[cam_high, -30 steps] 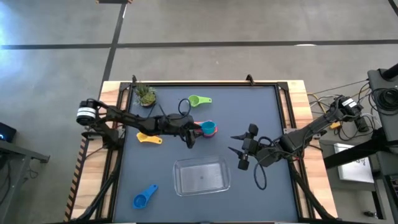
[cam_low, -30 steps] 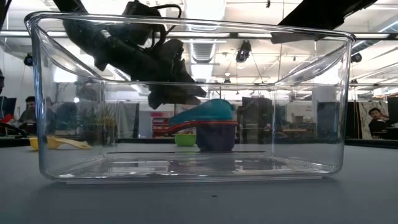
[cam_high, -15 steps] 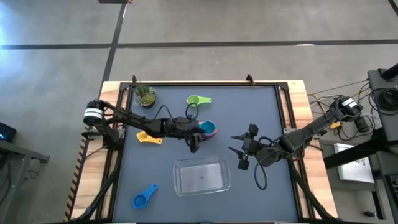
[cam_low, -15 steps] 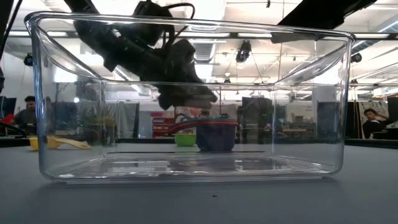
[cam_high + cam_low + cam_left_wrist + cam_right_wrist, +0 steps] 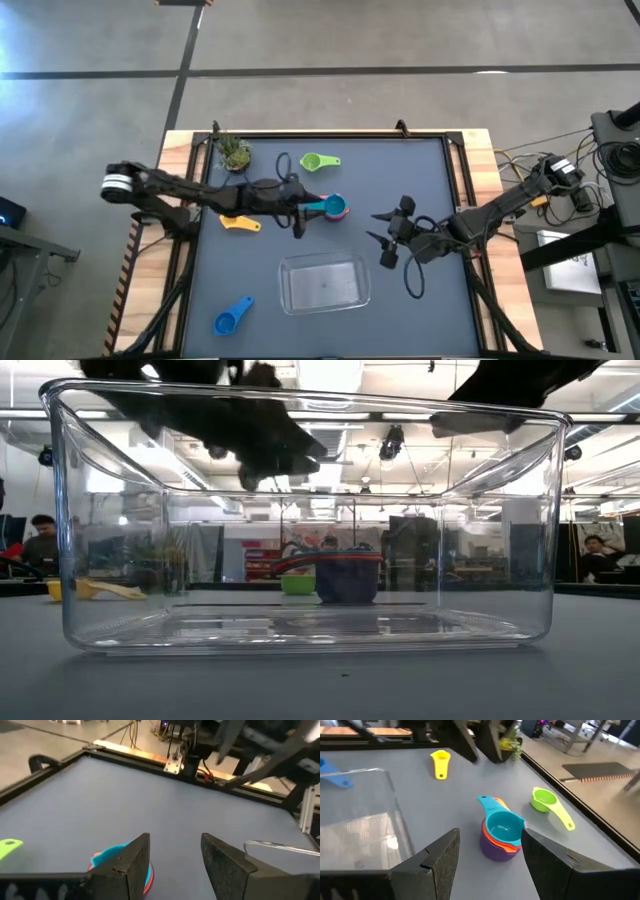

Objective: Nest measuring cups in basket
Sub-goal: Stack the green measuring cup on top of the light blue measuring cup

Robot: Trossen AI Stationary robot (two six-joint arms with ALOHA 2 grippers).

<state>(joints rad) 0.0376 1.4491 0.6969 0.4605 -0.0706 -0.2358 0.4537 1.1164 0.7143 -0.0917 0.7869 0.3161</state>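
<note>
From above, the left gripper (image 5: 297,214) hovers beside a nested stack of cups (image 5: 334,207), teal on top, with its fingers apart and empty. The right gripper (image 5: 388,238) waits to the stack's right, fingers spread, holding nothing. The clear basket (image 5: 324,282) sits empty nearer the counter's front. The green cup (image 5: 316,162), yellow cup (image 5: 238,222) and blue cup (image 5: 232,318) lie scattered.

At counter level, the stack shows through the basket's walls, behind it.

The left wrist view has both fingers (image 5: 131,862) parted, the teal cup just beside one.

The right wrist view looks past open fingers (image 5: 442,855) at the stack (image 5: 500,836): teal over orange and purple.

Risk: a sideways nudge could topple or scatter the stack, since its handles jut out unevenly.
</note>
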